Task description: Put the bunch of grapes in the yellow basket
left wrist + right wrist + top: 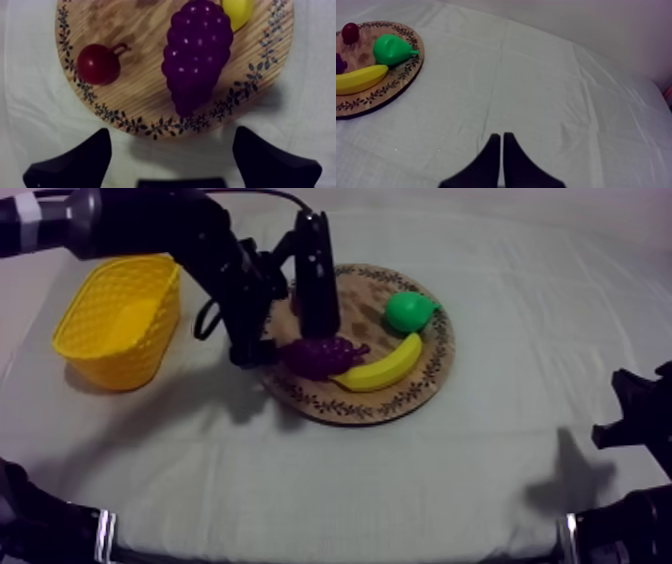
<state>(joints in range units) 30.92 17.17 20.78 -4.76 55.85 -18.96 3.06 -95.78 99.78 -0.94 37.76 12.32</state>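
My left gripper (172, 132) is hanging spread wide and empty over the near rim of the wooden board (125, 107). The bunch of grapes (197, 55) is lying just ahead of it, tapered end toward the hand, with the banana (239, 11) just beyond. The bunch is looking light, stiff and bumpy, likely slippery, so I am judging its broad middle the surest hold; my right gripper (502, 136) is lying closed on nothing.

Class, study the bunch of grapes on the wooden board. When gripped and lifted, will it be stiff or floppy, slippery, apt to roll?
The bunch of grapes looks moulded in one piece, so probably stiff, not floppy. Its shiny bumps might slip between the fingers. Lumpy and tapered, lying on the wooden board, it seems unlikely to roll far.
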